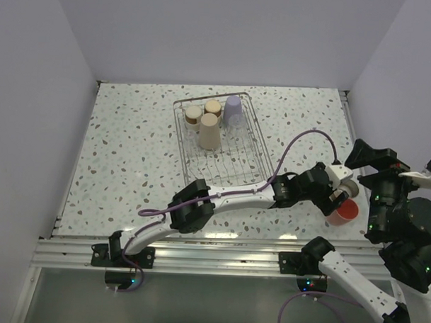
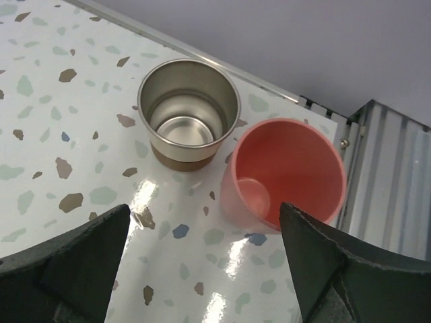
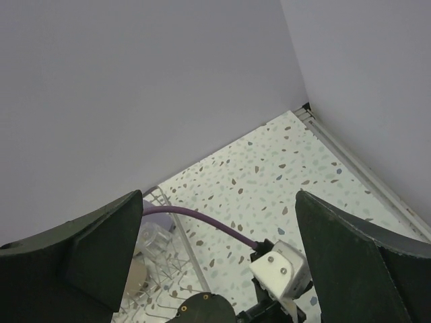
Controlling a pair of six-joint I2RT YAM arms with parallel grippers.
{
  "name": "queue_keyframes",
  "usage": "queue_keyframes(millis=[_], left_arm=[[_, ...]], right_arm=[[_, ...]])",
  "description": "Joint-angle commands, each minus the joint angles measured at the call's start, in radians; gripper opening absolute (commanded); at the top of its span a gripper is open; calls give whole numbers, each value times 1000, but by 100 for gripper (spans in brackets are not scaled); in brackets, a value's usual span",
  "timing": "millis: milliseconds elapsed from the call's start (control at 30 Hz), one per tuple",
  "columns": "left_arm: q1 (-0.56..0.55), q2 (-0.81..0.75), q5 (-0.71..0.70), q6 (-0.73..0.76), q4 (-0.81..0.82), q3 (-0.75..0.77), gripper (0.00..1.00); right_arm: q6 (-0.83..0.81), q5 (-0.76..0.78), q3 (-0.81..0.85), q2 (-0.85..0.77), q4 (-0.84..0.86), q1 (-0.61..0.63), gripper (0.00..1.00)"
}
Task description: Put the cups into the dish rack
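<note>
**Overhead view.** The dish rack [image 1: 252, 152] sits mid-table, towards the far side. Its far end holds a lavender cup [image 1: 233, 110], a beige tumbler [image 1: 209, 131] and two tan-topped cups [image 1: 194, 115]. The left arm reaches across to your right, and the left gripper [image 1: 344, 192] hangs over the near right corner of the table [image 1: 131, 151]. Here you see a salmon-pink cup [image 1: 345, 213] and the grey rim of a steel cup, partly under the gripper and well apart from the rack. The right arm is drawn up at the right edge, and this view does not show how its jaws stand.

**Left wrist view.** This shows in full what the overhead partly hides: a steel cup [image 2: 189, 111] with a tan base stands upright, mouth up, just beside the salmon-pink cup. Whether the two touch you cannot tell. The left fingers [image 2: 74, 266] are spread wide on either side of the pair, gripping nothing and clear of both.

**Right wrist view.** The right gripper [image 3: 219, 198] is raised and aimed at the back wall [image 3: 135, 81], its fingers [image 3: 357, 259] fully apart and empty. Here too you see what looks like a clear glass cup [image 3: 153, 241] in the rack's corner, beside the purple cable [image 3: 202, 220].
</note>
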Motion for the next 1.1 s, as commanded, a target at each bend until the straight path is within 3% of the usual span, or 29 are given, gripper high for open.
queue_keyframes(millis=[0, 233, 333, 700, 800, 833, 867, 1000, 1067], left_arm=[[8, 43, -86, 51, -28, 69, 95], [8, 89, -79, 42, 6, 112, 94], [6, 94, -74, 43, 13, 115, 88], [-1, 54, 108, 120, -33, 63, 51], [-1, 40, 181, 134, -39, 27, 30], [-4, 39, 190, 135, -46, 19, 13], [-4, 36, 193, 134, -48, 13, 3], [-4, -24, 109, 129, -42, -53, 0], [-1, -108, 48, 131, -2, -168, 0]], right_arm=[[23, -22, -10, -5, -19, 0, 98], [27, -20, -39, -14, -30, 0, 98], [27, -19, -49, -20, -31, 0, 98], [20, -13, -81, -35, -17, 0, 98], [23, -13, -90, -35, -13, 2, 98], [23, -13, -95, -35, -10, 2, 98], [24, -13, -98, -32, -8, 0, 98], [0, -2, -119, 1, 12, 0, 98], [-12, 26, -119, 34, 7, 0, 98]])
